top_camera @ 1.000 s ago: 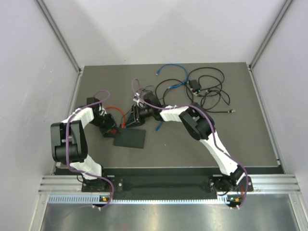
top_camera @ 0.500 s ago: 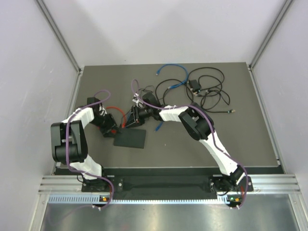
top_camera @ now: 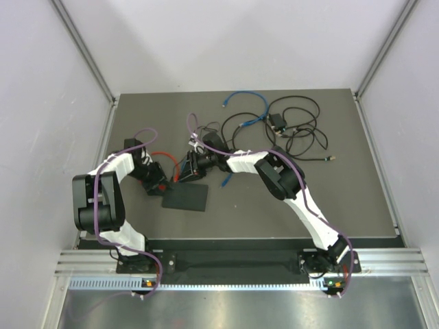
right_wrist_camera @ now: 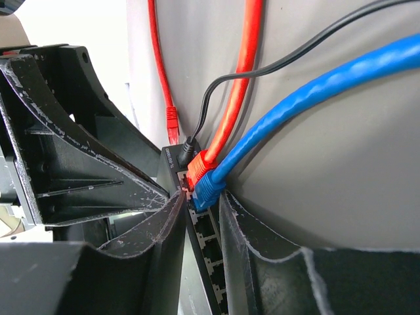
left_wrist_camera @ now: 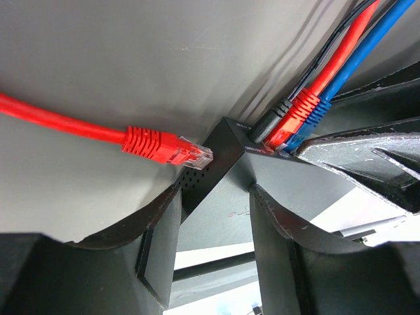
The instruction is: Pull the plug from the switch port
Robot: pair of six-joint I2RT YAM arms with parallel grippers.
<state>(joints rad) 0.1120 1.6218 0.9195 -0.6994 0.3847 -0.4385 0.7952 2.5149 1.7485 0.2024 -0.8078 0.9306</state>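
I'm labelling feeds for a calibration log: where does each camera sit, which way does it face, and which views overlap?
Top external: above and behind the bases, looking down on the dark grey table; left arm and right arm show.
Left wrist: looks along the left hand, clamped on a corner of the flat matte-black rectangular box.
Right wrist: looks along the right hand at that box's port row.
Shared: both wrist views show the plugged-in red network plug and blue network plug.
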